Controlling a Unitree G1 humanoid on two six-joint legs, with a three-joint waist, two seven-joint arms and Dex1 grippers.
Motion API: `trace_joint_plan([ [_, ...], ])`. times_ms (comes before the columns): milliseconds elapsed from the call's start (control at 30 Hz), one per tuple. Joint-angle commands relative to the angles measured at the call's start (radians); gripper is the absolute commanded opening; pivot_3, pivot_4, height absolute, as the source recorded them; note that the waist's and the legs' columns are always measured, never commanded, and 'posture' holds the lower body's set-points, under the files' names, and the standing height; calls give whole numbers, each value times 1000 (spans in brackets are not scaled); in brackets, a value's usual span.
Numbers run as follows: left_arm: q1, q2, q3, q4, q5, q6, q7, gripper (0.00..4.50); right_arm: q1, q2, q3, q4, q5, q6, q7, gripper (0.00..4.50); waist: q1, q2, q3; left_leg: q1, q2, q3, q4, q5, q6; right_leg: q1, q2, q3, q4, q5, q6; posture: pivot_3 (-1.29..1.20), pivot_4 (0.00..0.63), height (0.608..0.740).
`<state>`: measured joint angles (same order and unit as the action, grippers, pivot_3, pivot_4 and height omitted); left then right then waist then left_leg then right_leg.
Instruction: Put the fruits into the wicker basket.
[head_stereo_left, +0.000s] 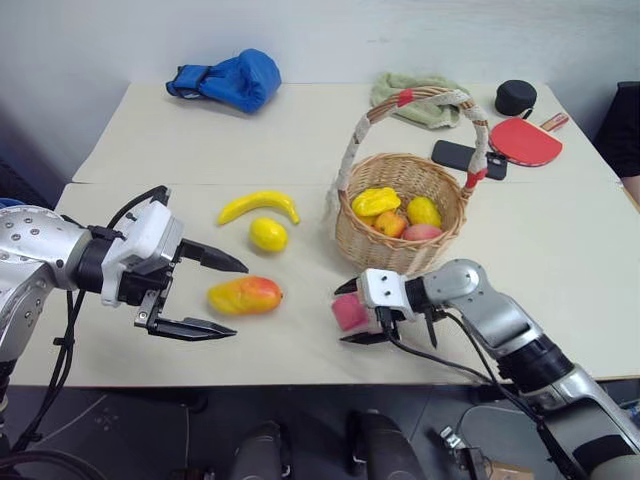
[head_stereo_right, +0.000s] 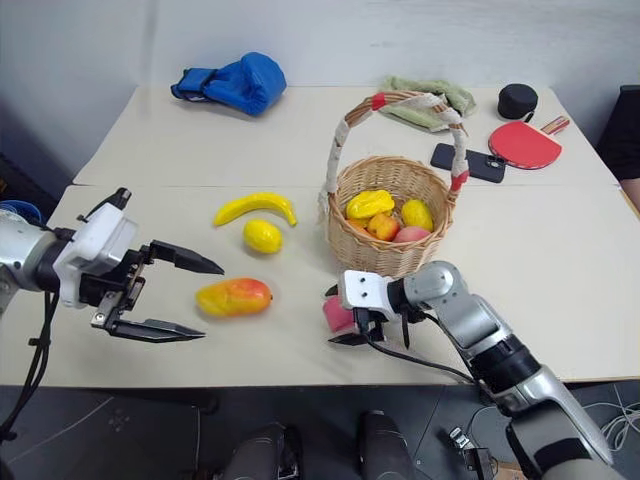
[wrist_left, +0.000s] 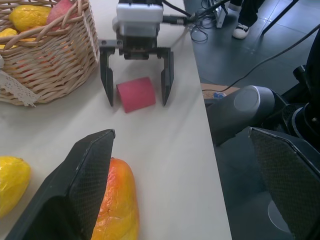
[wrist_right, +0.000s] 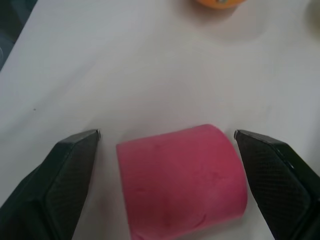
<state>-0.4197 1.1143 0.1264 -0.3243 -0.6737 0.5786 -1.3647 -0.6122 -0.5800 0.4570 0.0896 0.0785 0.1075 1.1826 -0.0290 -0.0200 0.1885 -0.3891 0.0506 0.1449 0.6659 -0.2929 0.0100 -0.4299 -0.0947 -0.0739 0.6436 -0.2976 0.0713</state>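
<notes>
A curved yellow banana (head_stereo_left: 258, 205), a round lemon (head_stereo_left: 268, 234) and a yellow-orange mango (head_stereo_left: 245, 295) lie on the table left of the wicker basket (head_stereo_left: 400, 245). Several other toy fruits lie inside the basket. My left gripper (head_stereo_left: 238, 298) hangs open just left of the mango, and its fingers point toward the fruit without touching it. My right gripper (head_stereo_left: 345, 315) is open in front of the basket. Its two fingers straddle a pink cylinder block (wrist_right: 182, 177) that lies on its side on the table, with a gap on each side.
At the back of the table lie a blue boxing glove (head_stereo_left: 230, 80), a green towel (head_stereo_left: 415, 100), a black puck (head_stereo_left: 515, 97), a red paddle (head_stereo_left: 525, 140) and a black phone (head_stereo_left: 468, 158). The table's front edge (head_stereo_left: 300, 378) runs on the near side of both grippers.
</notes>
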Motion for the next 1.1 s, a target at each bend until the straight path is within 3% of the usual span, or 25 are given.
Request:
trace_joint_plan([
  [33,-14,-2,15,-23,-7,3,15,4500,-4,12,-1,53,-30,-40,10,4114,-1,-1,-1,1,0,0,0,0,0,0,0,0,0,0,0,0,150,740],
  [200,-30,-14,19,-28,-23,15,34,4500,73,-52,-76,-64,63,2,74,2541,3,-1,-1,1,0,0,0,0,0,1,0,1,1,0,0,0,150,740],
  [300,-57,-43,6,-27,-36,25,47,4500,157,-87,-196,-204,193,118,53,1926,13,-1,0,0,0,-3,0,-1,1,2,-2,1,0,0,0,0,150,740],
  [467,-120,-117,-27,-31,-58,44,70,4500,351,-190,-560,-399,406,405,-93,1723,26,-1,0,0,-1,-2,1,-1,1,2,-2,1,0,0,1,0,150,740],
  [567,-156,-167,-49,-24,-61,47,87,4500,474,-263,-769,-331,392,467,-178,1723,32,-2,-1,0,-1,-3,1,-1,2,3,-2,2,-1,0,1,0,150,740],
  [767,-190,-218,-89,8,-19,27,97,4500,438,-263,-850,29,264,414,-388,1723,16,-3,-1,3,-2,2,0,-1,3,3,-1,3,-1,2,3,0,150,740],
  [900,-189,-221,-101,37,15,-4,87,4500,383,-234,-827,137,242,396,-437,2969,-2,-2,0,4,-2,2,-1,1,1,2,1,9,0,1,2,0,150,740],
  [1033,-180,-210,-88,88,39,-19,73,4500,394,-258,-852,68,279,469,-442,4418,0,-2,0,3,-1,2,-2,1,0,2,2,11,0,1,3,0,150,740],
  [1100,-166,-196,-76,109,55,-29,71,4500,422,-295,-885,-9,309,498,-407,4467,1,-2,0,3,-1,2,-2,1,0,2,1,12,-1,1,3,0,150,740],
])
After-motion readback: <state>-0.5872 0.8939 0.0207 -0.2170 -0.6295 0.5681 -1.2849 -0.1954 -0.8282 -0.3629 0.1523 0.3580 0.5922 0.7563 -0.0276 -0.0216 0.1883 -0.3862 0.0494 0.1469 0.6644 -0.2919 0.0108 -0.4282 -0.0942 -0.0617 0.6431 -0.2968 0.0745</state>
